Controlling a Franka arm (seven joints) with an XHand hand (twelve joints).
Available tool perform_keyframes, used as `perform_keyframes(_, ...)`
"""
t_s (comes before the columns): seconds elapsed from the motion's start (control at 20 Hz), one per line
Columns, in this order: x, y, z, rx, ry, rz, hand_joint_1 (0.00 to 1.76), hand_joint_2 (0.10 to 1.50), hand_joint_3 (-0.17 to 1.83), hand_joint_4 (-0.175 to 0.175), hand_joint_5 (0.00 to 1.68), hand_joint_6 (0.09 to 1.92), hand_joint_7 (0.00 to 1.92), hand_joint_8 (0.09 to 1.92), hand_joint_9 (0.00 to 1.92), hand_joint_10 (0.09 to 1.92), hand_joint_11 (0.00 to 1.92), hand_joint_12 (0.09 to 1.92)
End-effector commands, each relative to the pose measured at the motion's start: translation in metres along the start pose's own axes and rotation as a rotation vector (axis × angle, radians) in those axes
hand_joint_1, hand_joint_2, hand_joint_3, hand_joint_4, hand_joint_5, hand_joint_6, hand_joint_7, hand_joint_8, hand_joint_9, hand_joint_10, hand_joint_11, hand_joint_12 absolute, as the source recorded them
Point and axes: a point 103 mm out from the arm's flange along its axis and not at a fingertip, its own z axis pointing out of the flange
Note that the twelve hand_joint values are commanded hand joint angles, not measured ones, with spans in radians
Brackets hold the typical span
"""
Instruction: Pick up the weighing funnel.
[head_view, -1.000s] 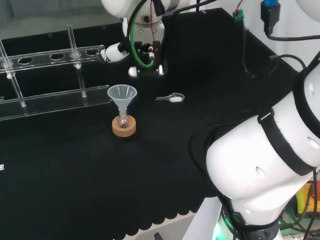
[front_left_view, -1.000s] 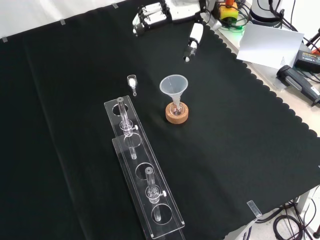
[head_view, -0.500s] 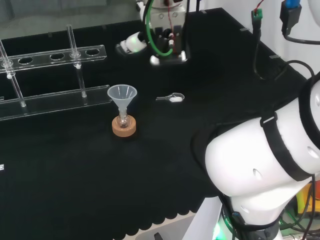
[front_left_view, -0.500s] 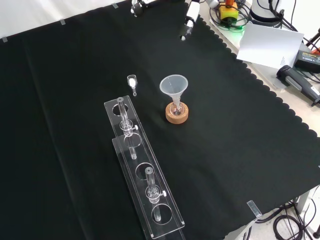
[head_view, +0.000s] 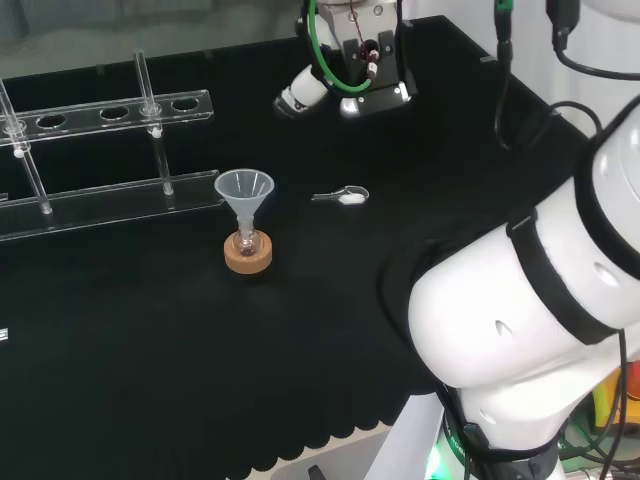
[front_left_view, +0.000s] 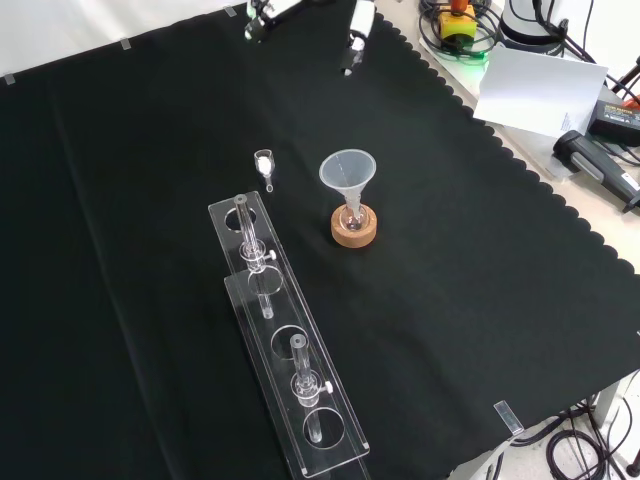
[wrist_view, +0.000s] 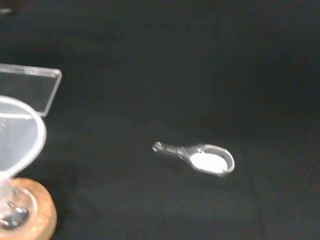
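White arm links (head_view: 520, 310) with black bands — green cable (head_view: 322, 62) at the hand (head_view: 368, 70).

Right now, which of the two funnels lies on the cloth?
The weighing funnel, the small scoop-like piece with white powder; the big funnel stands upright in a flask.

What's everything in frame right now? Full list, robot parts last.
weighing funnel: one, clear, white powder in it, lying on the cloth to the upper left of the funnel in the front view
funnel: one, clear, mouth up, stem in the flask
flask: one, small, clear, on the cork ring
cork ring: one, tan, mid-cloth
rack: one, clear, with tubes, front view's lower middle
cloth: one, black, covers the bench
paper sheet: one, white, off the cloth, front view's upper right
arm links: white, head view's right
hand: one, black and white, above the cloth, apart from the weighing funnel, fingers straight, holding nothing
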Motion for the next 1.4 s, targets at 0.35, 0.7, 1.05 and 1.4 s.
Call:
perform_keyframes(0.35,-0.067,0.055,0.082,0.32,-0.071,0.043,0.44,0.64,0.03,0.035,0.13,0.09,0.14,0.5,0.0,0.58,0.0,0.78)
perform_keyframes(0.7,-0.075,0.072,0.103,0.353,-0.08,0.039,0.46,0.65,0.03,0.028,0.12,0.09,0.18,0.5,0.0,0.66,0.0,0.79)
perform_keyframes(1.05,-0.071,0.089,0.121,0.412,-0.062,0.019,0.46,0.65,0.02,0.002,0.01,0.09,0.02,0.34,0.0,0.15,0.0,0.48)
perform_keyframes(1.4,-0.063,0.095,0.132,0.37,-0.015,0.039,0.43,0.63,0.01,-0.006,0.0,0.09,0.0,0.09,0.0,0.09,0.0,0.34)
